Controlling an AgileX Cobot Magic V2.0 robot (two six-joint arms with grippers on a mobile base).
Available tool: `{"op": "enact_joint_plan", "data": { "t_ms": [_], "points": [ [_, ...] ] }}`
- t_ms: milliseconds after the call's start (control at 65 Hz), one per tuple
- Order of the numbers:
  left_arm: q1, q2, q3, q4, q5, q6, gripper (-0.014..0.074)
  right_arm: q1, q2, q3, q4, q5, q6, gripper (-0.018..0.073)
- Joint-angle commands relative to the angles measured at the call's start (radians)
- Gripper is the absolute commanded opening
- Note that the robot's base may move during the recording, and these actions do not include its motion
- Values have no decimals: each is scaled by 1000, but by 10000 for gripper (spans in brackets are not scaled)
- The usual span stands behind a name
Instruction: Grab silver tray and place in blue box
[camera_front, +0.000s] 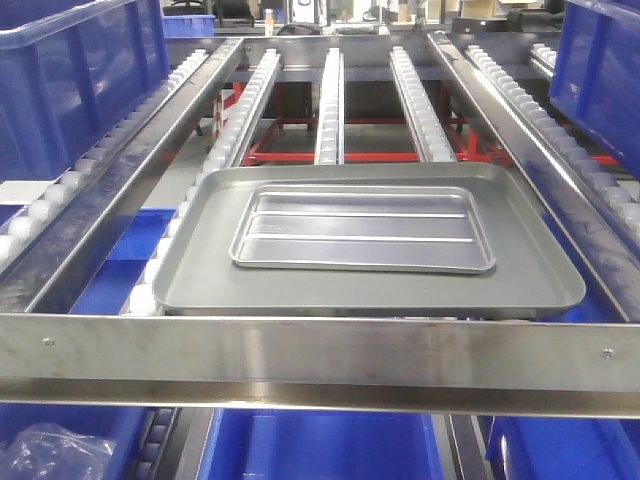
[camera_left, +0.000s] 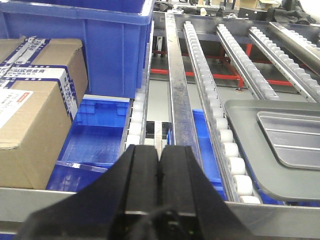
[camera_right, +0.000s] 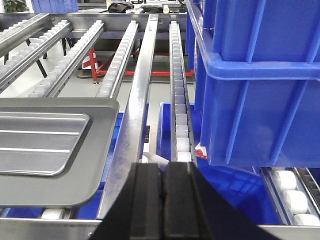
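The silver tray, shiny with two long ridges, lies inside a larger dull grey tray on the roller rails. The left wrist view has the silver tray at its right edge, and the right wrist view has the silver tray at its left. The blue box, deep and ribbed, stands right of the trays, also visible as the blue box. My left gripper is shut and empty, left of the trays. My right gripper is shut and empty, between tray and box. Neither gripper shows in the front view.
A second blue crate stands at the left, with cardboard boxes beside it. A steel crossbar runs along the front below the trays. Blue bins sit under the rails, one with a plastic bag.
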Motion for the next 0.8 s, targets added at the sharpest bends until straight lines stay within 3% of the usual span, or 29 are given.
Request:
{"op": "enact_joint_plan", "data": {
  "t_ms": [0, 569, 785],
  "points": [
    [2, -20, -1, -5, -93, 2, -104, -4, -22, 3, 1, -88, -11, 57],
    [2, -20, -1, -5, -102, 2, -104, -4, -22, 3, 1, -96, -11, 57],
    [2, -15, -29, -5, -227, 2, -104, -4, -22, 0, 3, -210, -11, 57]
  ]
}}
